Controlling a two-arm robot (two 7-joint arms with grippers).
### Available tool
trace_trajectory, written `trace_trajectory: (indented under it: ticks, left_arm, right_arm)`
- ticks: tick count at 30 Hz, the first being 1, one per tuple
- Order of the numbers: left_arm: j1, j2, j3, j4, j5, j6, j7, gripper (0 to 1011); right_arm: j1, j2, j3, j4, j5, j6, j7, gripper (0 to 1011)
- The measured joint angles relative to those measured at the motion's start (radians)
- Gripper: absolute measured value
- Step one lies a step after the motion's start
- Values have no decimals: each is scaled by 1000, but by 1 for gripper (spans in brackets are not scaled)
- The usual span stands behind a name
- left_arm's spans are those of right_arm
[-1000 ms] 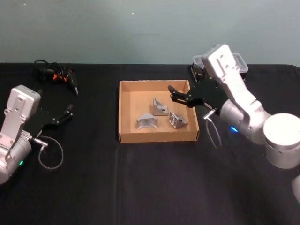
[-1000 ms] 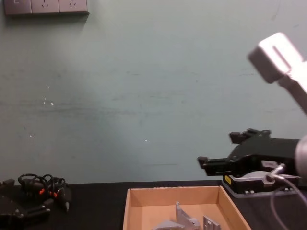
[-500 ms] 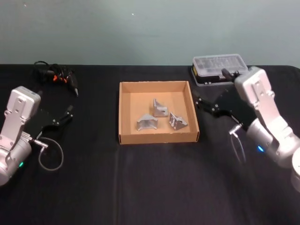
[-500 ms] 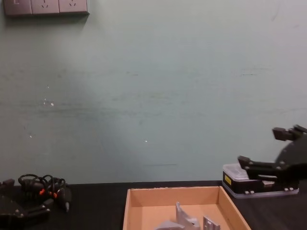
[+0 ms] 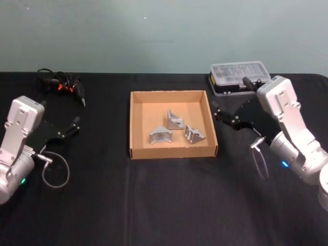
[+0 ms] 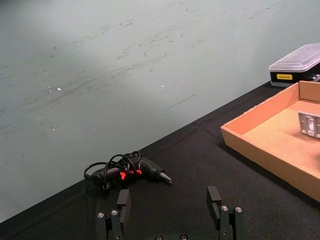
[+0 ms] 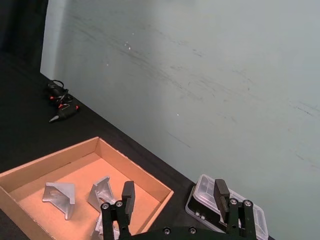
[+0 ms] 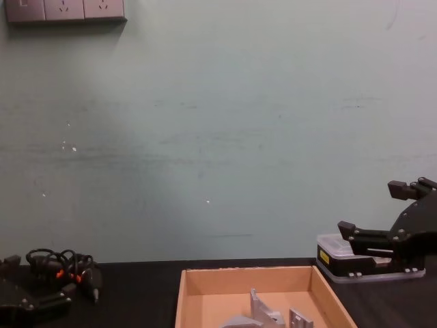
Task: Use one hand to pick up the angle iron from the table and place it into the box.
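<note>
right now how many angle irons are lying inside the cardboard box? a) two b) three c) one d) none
b) the head view shows three silver angle irons on the floor of the box, while the right claw hangs open and empty just past the box's right wall.

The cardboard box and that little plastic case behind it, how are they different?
The box is tan cardboard, wide, shallow and open on top; the plastic case is smaller, with a clear lid shut over a black base and a yellow label. The box holds three grey metal angle irons; what the case holds cannot be made out. The box sits mid-table, the case farther back beside the right gripper. Both rest flat on the black table.
</note>
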Motion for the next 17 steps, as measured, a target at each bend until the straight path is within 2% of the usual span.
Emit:
trace_trajectory:
  ticks: [17]
  left_arm:
    - [0, 0, 0, 0, 0, 0, 0, 1000]
  right_arm:
    - [3, 0, -3, 0, 1, 5, 1, 1003]
